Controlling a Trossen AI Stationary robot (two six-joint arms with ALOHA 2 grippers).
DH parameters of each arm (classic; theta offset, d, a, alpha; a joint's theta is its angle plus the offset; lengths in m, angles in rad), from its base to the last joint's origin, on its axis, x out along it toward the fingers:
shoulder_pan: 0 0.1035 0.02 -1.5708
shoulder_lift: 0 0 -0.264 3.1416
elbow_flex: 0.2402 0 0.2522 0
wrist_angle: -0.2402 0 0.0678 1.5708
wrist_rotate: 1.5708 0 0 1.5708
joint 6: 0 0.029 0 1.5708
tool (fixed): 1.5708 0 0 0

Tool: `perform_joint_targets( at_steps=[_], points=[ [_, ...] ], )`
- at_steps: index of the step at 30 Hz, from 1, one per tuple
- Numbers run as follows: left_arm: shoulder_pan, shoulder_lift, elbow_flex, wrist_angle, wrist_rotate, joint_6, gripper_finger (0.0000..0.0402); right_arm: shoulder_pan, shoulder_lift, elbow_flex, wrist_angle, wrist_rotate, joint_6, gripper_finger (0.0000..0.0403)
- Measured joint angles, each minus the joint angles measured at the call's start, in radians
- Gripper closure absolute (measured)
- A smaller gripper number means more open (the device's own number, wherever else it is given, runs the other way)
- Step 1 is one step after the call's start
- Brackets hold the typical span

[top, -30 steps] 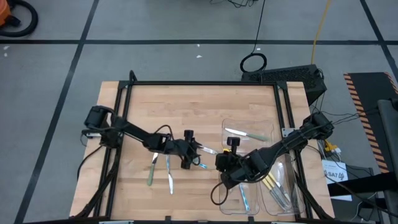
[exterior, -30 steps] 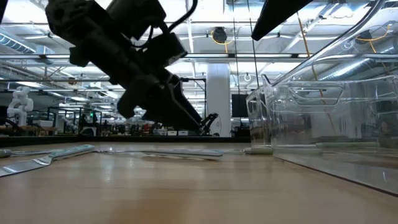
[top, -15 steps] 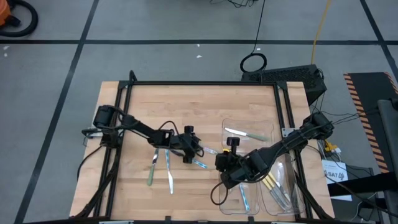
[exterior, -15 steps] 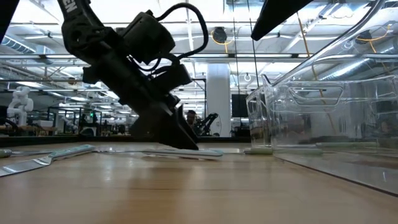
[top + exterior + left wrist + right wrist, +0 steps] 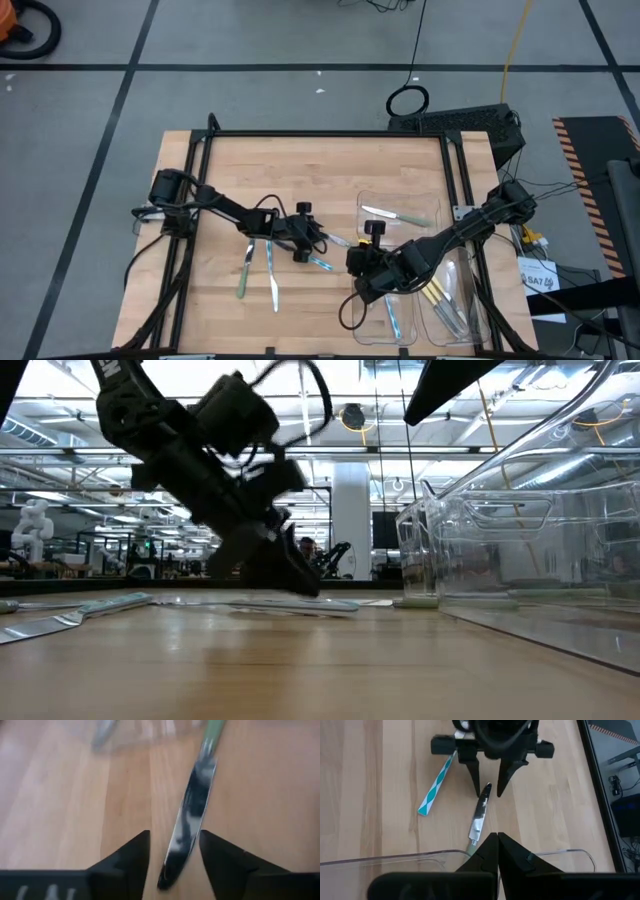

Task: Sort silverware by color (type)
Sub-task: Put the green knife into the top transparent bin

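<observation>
The left gripper is low over the middle of the wooden counter, its fingers spread apart and straddling the blade tip of a green-handled knife that lies flat on the wood. In the right wrist view the same knife runs from between those dark fingertips toward the rim of a clear tray.

The right gripper sits just right of centre, near the trays, with its fingers pressed together and holding nothing.

A light blue patterned utensil lies on the counter just beside the left gripper. Further left, two more utensils lie side by side on the bare wood. The far tray holds a green-handled piece. The near trays hold yellow-handled pieces and a blue one.
</observation>
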Motion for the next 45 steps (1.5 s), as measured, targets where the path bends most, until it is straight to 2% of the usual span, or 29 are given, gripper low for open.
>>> perform_joint_targets(
  at_steps=[4, 9, 15, 25, 34, 39, 45],
  points=[
    [-0.013, -0.035, 0.003, 0.032, 0.030, 0.004, 0.0274, 0.000, 0.000, 0.000, 0.000, 0.000, -0.005, 0.0403],
    [0.007, -0.005, 0.002, 0.027, 0.093, -0.009, 0.0330, 0.000, 0.000, 0.000, 0.002, 0.000, -0.009, 0.0403],
    [0.036, 0.012, 0.003, 0.009, 0.097, -0.027, 0.0372, 0.000, 0.000, 0.000, 0.002, 0.001, -0.013, 0.0403],
    [0.095, 0.004, 0.010, -0.163, 0.100, -0.097, 0.0385, 0.000, 0.000, 0.000, 0.001, 0.002, -0.013, 0.0400],
    [0.071, -0.141, 0.006, -0.548, 0.091, -0.177, 0.0385, -0.001, 0.000, 0.000, 0.005, 0.002, 0.008, 0.0397],
    [0.034, -0.237, 0.000, -0.755, 0.094, -0.285, 0.0385, -0.028, 0.035, -0.012, 0.093, 0.002, 0.086, 0.0397],
    [0.013, -0.261, -0.001, -0.777, 0.020, -0.331, 0.0385, -0.104, 0.109, -0.012, 0.293, -0.092, 0.037, 0.0396]
  ],
)
